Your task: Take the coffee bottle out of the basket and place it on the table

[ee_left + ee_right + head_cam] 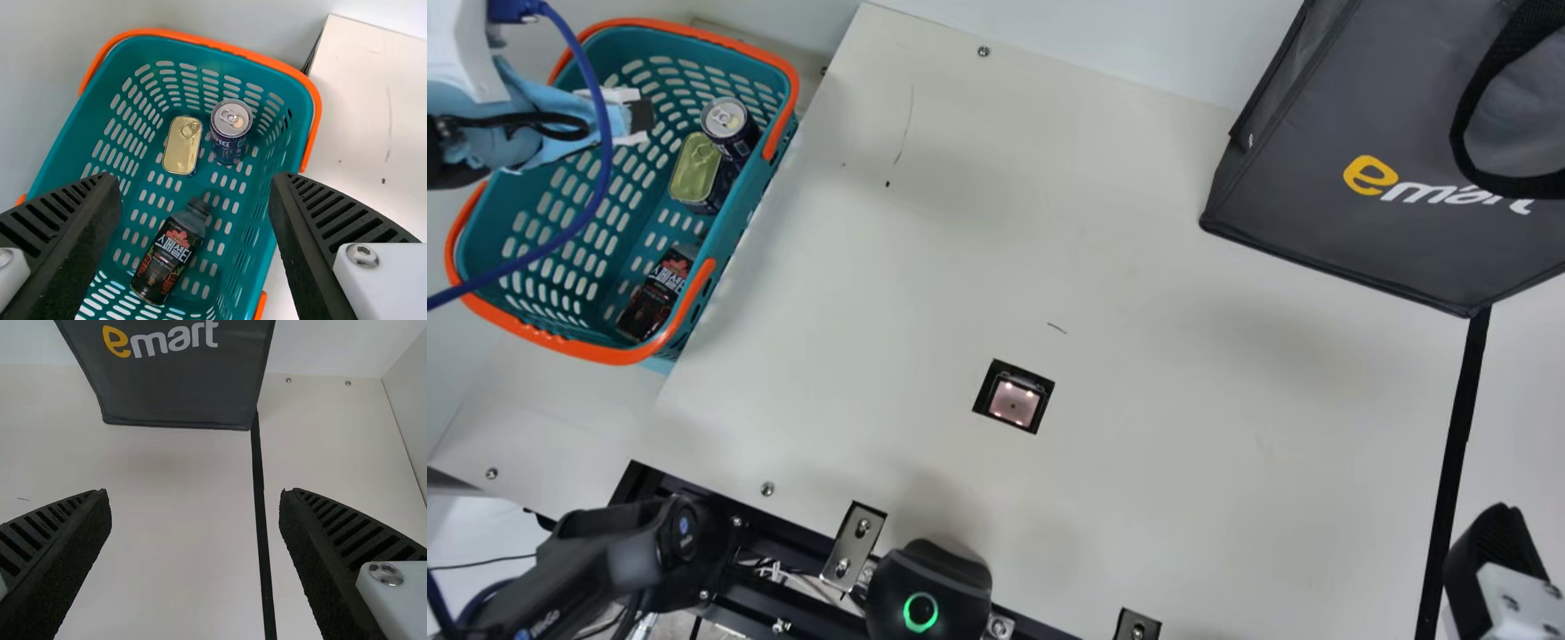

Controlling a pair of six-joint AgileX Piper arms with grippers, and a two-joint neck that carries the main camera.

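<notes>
Right hand (pixel 195 495): wide and holding nothing, over the counter (pixel 1138 222); it appears to have no part in the lift. Left hand (pixel 195 183): wide and empty, above the basket (pixel 200 41). Its spread fingers may strike the basket wall on descent if lowered off-centre, and the blue cable (pixel 605 169), crossing above the rim, could snag during the carry. Coffee bottle (pixel 170 253): inside the basket, slanting, beside the side wall. Being round, it may roll if one finger touches first; a pinch near the cap alone could let the body swing and knock the rim. Set down unlevel, it would probably topple. Beyond it, the flat tin (pixel 181 143) and upright can (pixel 230 130) risk a bump should the hand drift that way.
</notes>
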